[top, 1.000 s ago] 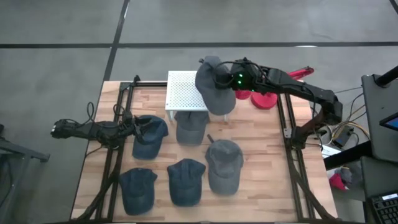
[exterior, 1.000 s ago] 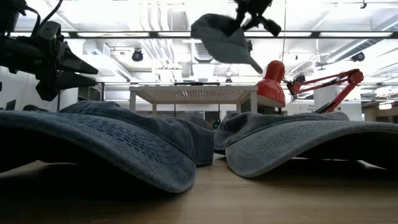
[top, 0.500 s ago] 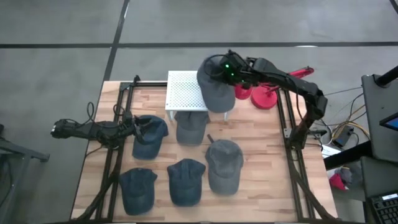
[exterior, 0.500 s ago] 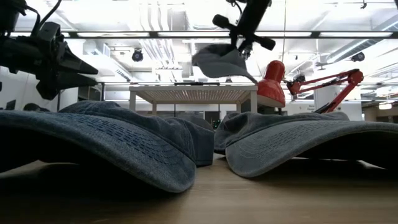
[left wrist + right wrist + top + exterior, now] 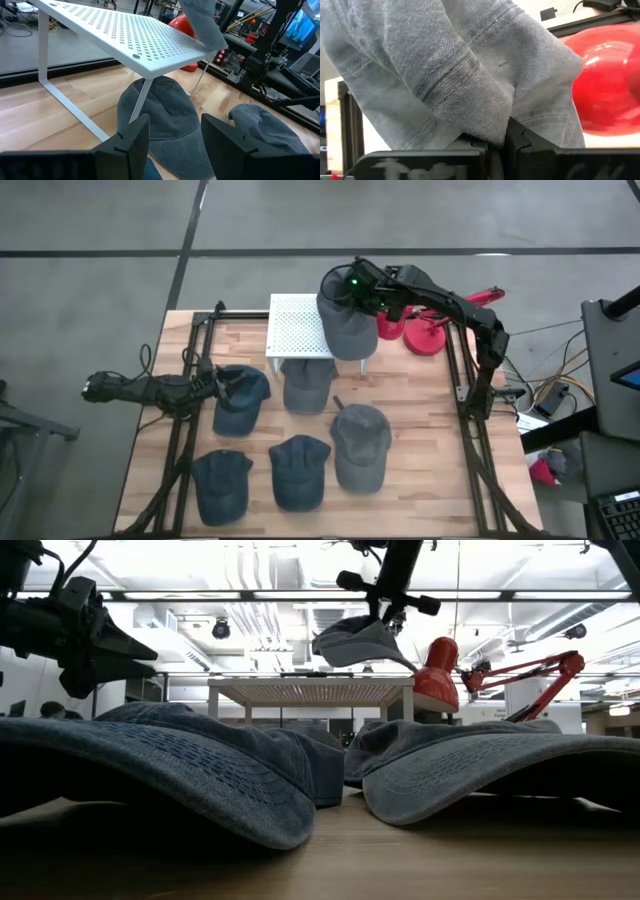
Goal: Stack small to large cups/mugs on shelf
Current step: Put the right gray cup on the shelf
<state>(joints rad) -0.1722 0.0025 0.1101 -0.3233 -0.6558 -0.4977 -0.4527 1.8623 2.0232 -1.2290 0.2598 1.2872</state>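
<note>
My right gripper [image 5: 354, 284] is shut on a grey cap [image 5: 348, 323] and holds it over the right end of the white perforated rack [image 5: 298, 328]. The low view shows this cap [image 5: 358, 642] a little above the rack top [image 5: 310, 690]. Several more caps lie on the planks. One grey cap [image 5: 306, 385] lies partly under the rack. A dark blue cap [image 5: 240, 398] lies by my left gripper [image 5: 222, 385]. That gripper waits open at the table's left; its own view [image 5: 172, 145] looks at the rack [image 5: 125, 40]. My right gripper pinches a bunched fold of cloth at the grey cap's far end [image 5: 485, 122] between its two fingers [image 5: 517, 137], coming from above. The cap hangs below the fingers, lifted clear of the rack. Its brim [image 5: 405, 652] slopes down toward the red lamp.
A red desk lamp [image 5: 425, 330] stands right of the rack, close to my right arm. Three caps lie along the near half: blue [image 5: 222, 485], blue [image 5: 298, 470], grey [image 5: 360, 445]. Black frame rails [image 5: 185, 430] run along both table sides. The rack's left part [image 5: 285, 320] is bare.
My right gripper has moved toward the table's left and far edge and has come down, staying shut on the grey cap. The cap has dropped closer to the rack top and now hangs more level, over the rack's right end.
</note>
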